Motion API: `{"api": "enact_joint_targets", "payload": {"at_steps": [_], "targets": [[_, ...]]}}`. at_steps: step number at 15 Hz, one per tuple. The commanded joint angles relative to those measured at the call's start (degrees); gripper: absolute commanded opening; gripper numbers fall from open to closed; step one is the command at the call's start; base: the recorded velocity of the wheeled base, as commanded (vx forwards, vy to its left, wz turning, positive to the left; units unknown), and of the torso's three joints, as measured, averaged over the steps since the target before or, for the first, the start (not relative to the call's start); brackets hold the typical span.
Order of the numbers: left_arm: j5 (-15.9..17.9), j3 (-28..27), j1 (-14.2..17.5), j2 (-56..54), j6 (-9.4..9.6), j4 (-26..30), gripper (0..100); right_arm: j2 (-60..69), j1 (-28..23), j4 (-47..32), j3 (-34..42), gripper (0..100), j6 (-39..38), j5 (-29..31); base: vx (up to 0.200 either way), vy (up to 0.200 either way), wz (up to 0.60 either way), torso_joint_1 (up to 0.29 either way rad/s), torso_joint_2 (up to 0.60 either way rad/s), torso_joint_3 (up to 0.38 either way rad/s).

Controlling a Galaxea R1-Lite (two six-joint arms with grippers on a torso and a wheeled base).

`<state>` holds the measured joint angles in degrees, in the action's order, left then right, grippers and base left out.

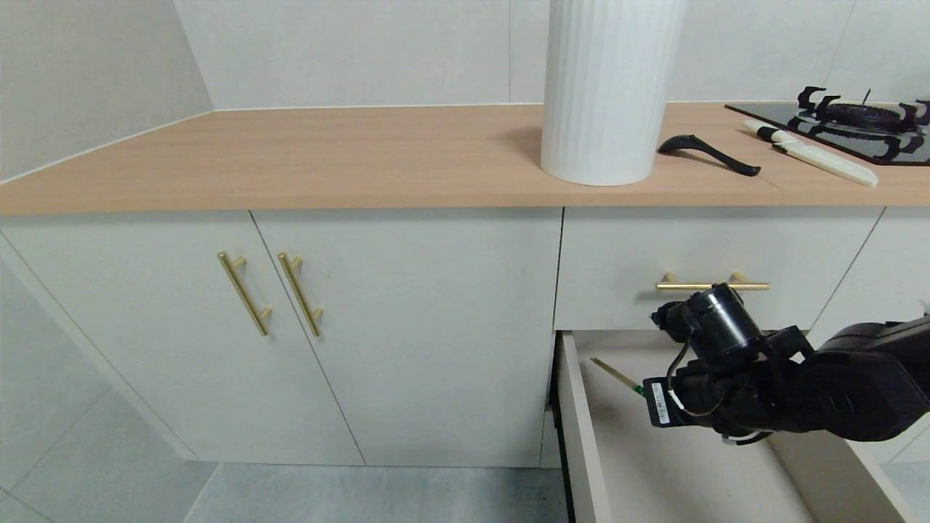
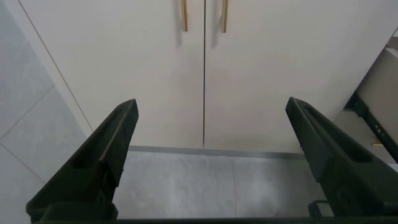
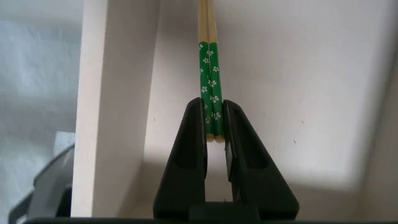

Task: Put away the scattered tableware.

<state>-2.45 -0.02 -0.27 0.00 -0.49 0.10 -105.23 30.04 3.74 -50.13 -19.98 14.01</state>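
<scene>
My right gripper (image 3: pixel 214 121) is shut on a pair of chopsticks (image 3: pixel 209 68) with green flowered ends, held over the inside of the open drawer (image 1: pixel 581 428) at the lower right. In the head view the chopsticks (image 1: pixel 616 375) stick out to the left of the right gripper (image 1: pixel 654 396), above the drawer floor. On the wooden counter lie a black spoon (image 1: pixel 708 154) and a white knife (image 1: pixel 810 152). My left gripper (image 2: pixel 211 162) stands open, low before the cabinet doors (image 2: pixel 205 68), with nothing between its fingers.
A tall white ribbed cylinder (image 1: pixel 607 87) stands on the counter (image 1: pixel 290 156) beside the spoon. A black gas hob (image 1: pixel 854 123) sits at the far right. A shut drawer with a gold handle (image 1: pixel 712 285) is above the open one. Grey floor tiles (image 2: pixel 211 183) lie below.
</scene>
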Motion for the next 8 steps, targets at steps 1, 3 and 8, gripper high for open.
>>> {"api": "enact_joint_targets", "payload": {"at_steps": [1, 3, 8], "targets": [[0.0, 0.0, 0.0, 0.0, -0.04, 0.0, 100, -3.2, -0.6, 1.2, -0.4, 0, -0.5, 0.1, 0.0, 0.0, 0.0, 0.0, 0.0, 0.0], [0.0, 0.0, 0.0, 0.0, -0.04, 0.0, 100, -4.9, -0.9, 1.4, -0.3, 0, -0.5, 0.0, 0.0, 0.0, 0.0, 0.0, 0.0, 0.0], [0.0, 0.0, 0.0, 0.0, -0.04, 0.0, 100, -10.6, -0.9, 1.4, 0.0, 0, -0.1, 0.1, 0.0, 0.0, 0.0, 0.0, 0.0, 0.0]]}}
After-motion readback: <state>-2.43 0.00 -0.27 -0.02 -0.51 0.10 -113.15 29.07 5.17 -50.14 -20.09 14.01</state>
